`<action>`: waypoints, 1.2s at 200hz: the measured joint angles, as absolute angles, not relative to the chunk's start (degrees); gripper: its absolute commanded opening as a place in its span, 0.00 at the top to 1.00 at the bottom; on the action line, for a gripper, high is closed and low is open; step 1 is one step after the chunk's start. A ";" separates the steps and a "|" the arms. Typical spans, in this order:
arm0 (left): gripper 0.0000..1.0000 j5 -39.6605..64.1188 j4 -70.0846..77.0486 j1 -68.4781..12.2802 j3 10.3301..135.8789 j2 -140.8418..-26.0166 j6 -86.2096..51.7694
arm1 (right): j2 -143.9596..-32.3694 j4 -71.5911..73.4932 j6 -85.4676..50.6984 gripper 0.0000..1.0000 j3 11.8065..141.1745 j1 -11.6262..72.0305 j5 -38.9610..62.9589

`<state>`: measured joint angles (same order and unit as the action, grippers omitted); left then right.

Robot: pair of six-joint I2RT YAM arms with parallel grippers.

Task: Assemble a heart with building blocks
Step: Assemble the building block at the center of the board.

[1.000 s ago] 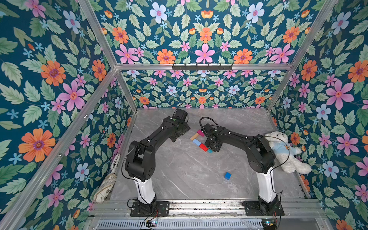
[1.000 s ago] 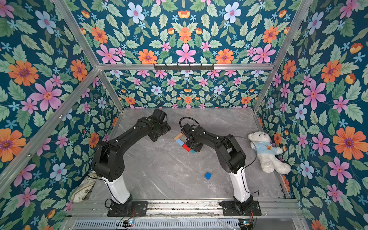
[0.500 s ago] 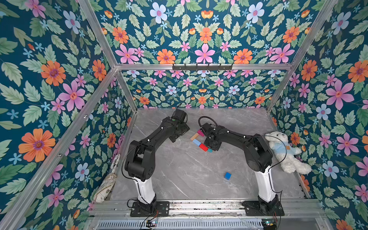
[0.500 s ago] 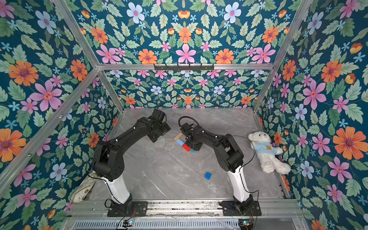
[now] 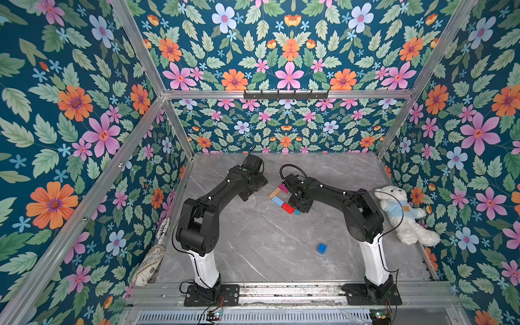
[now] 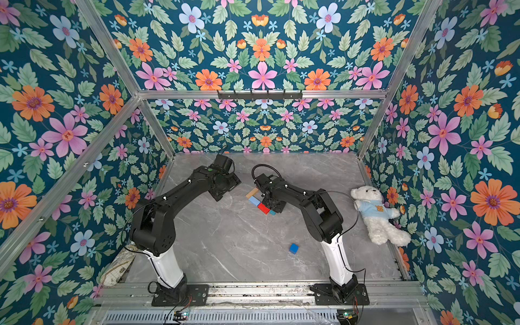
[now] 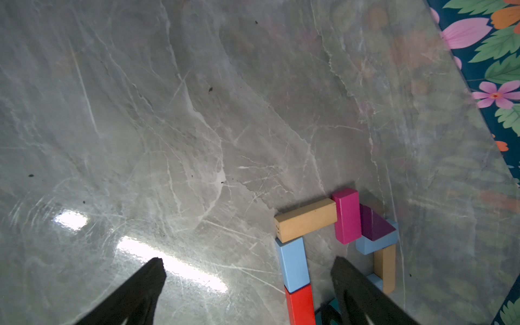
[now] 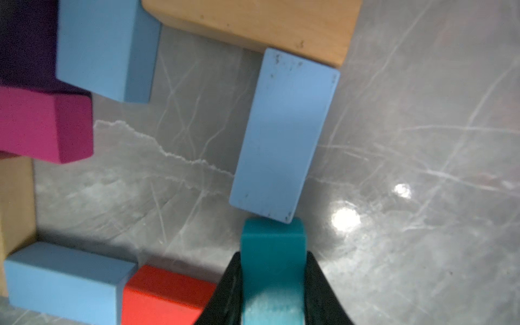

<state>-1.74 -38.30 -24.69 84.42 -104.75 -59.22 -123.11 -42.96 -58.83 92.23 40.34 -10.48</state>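
The right tool (image 8: pixel 273 253) is clamped on a small teal rectangular block (image 8: pixel 273 239), one finger on each long face. What matters now is how that block sits against the scuffed light blue rectangular block (image 8: pixel 284 135) ahead of it. The teal block's long axis points away from the tool and nearly carries on the light blue block's line, a little skewed. Its far end meets that block's near corner, though I cannot tell whether it lies flat on the grey marbled desk (image 8: pixel 422 140). Just beside one finger is the end of a red rectangular block (image 8: pixel 166 292), part of the opposite flank of the unfinished heart outline of coloured blocks (image 5: pixel 278 200), which lies mid-desk toward the far edge. I judge the step in hand to be seating the teal piece, then letting go.

The left tool (image 7: pixel 247 259) hangs over the desk with its jaws spread wide and nothing between them, on the outline's side toward the left edge. A loose blue cube (image 5: pixel 322 248) sits well apart toward the front edge, nearer the right arm's base, so that arm seems better placed to fetch it.
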 measured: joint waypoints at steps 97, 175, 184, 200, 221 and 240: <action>0.04 -1.30 -37.71 -24.01 84.16 -104.75 -58.54 | -123.81 -43.07 -59.07 1.00 92.90 39.97 -10.57; 0.04 0.05 -37.08 -23.73 83.74 -105.21 -58.15 | -123.85 -43.22 -60.69 1.00 93.01 39.97 -10.74; 0.04 0.19 -37.06 -23.64 83.70 -105.27 -58.15 | -123.85 -43.22 -60.80 1.00 93.01 39.97 -10.74; 0.04 0.19 -36.91 -23.55 83.70 -105.30 -58.08 | -123.96 -43.29 -61.01 1.00 93.21 39.94 -10.79; 0.04 0.51 -36.56 -23.35 83.70 -105.41 -57.87 | -124.20 -43.48 -61.45 1.00 93.54 39.90 -10.96; 0.04 0.89 -36.10 -23.27 83.70 -105.49 -57.47 | -124.42 -43.64 -61.65 1.00 93.89 39.83 -11.07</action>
